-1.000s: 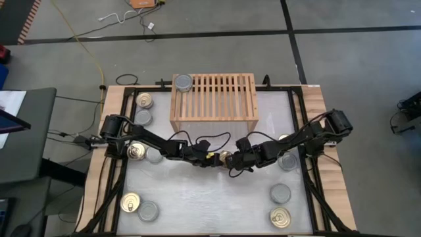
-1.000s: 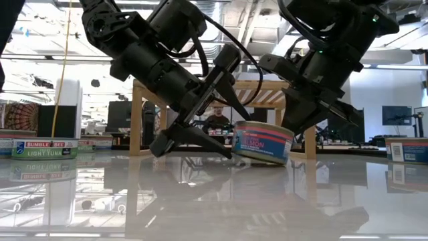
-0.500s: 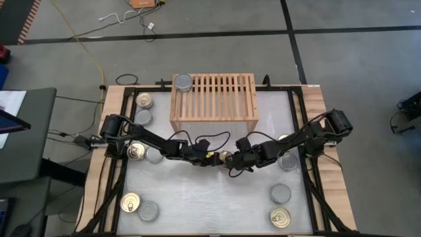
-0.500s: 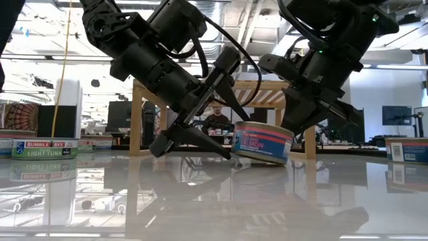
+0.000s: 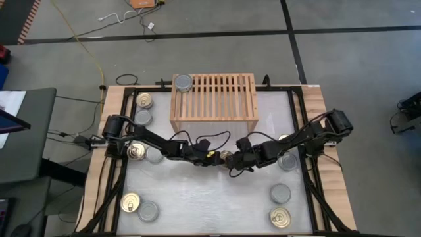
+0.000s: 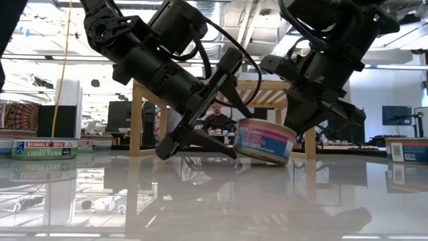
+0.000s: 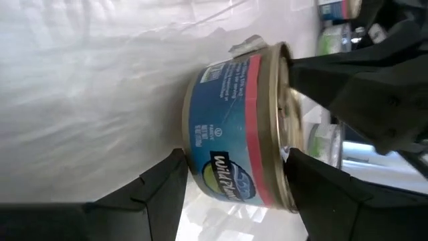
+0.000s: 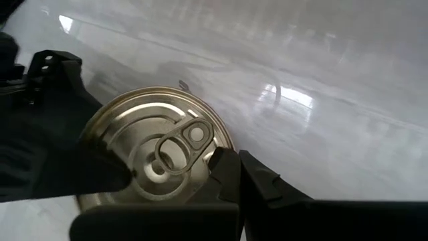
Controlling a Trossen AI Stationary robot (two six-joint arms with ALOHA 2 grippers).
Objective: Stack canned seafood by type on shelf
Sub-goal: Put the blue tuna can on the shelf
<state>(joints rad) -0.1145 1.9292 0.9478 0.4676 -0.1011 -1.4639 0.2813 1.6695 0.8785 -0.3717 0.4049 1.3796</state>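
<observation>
both grippers mid-table, bare surface in front. left gripper (image 6: 200,137) jaws apart around tilted blue-red tin (image 6: 265,140); right gripper (image 6: 314,120) jaws together on its gold pull-tab lid.

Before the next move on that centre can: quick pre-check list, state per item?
1. Salmon can flat on table: not ok, tilted.
2. Left gripper straddling the can: ok, fingers on either side.
3. Left grip closed on it: cannot tell.
4. Right gripper shut, tips at the gold lid's edge: ok.
5. Shelf free slat space: ok, one can at its left end.
6. Other arm out of the lift path: not ok, grippers crowd together.
</observation>
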